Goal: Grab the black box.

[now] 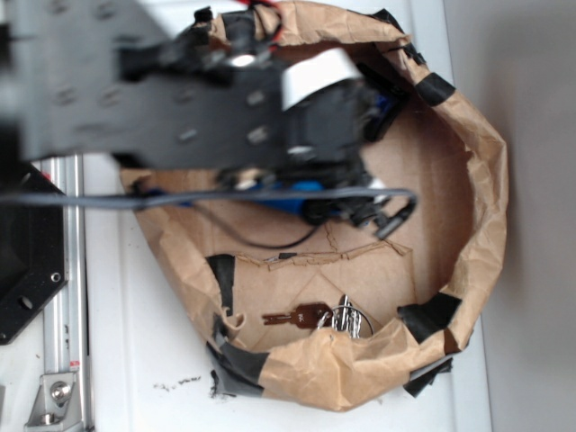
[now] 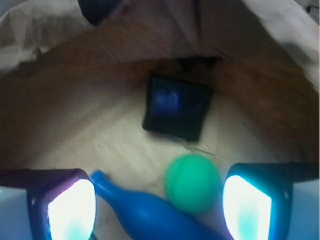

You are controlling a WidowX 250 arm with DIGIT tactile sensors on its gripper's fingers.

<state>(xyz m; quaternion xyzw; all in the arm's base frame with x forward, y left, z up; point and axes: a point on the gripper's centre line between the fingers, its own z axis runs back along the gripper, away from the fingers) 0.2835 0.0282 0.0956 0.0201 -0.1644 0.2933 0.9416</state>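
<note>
One pincer (image 2: pixel 159 202) gaping wide, holding nothing.
Box (image 2: pixel 176 106) lies beyond; ball (image 2: pixel 192 183) and blue pin (image 2: pixel 145 210) sit between its fingers.

Your arm (image 1: pixel 180 99) is matte black: a broad flat plate dotted with recessed screw holes, blurred in the exterior view. At its two o'clock end you see a white band (image 1: pixel 315 74) wrapping the wrist housing. A grey cable (image 1: pixel 225 196) runs along its six o'clock edge, beside thinner black wires. In the wrist view, your gripper (image 2: pixel 160 205) has two dark fingers (image 2: pixel 42 200) with glowing white-cyan pads.
</note>
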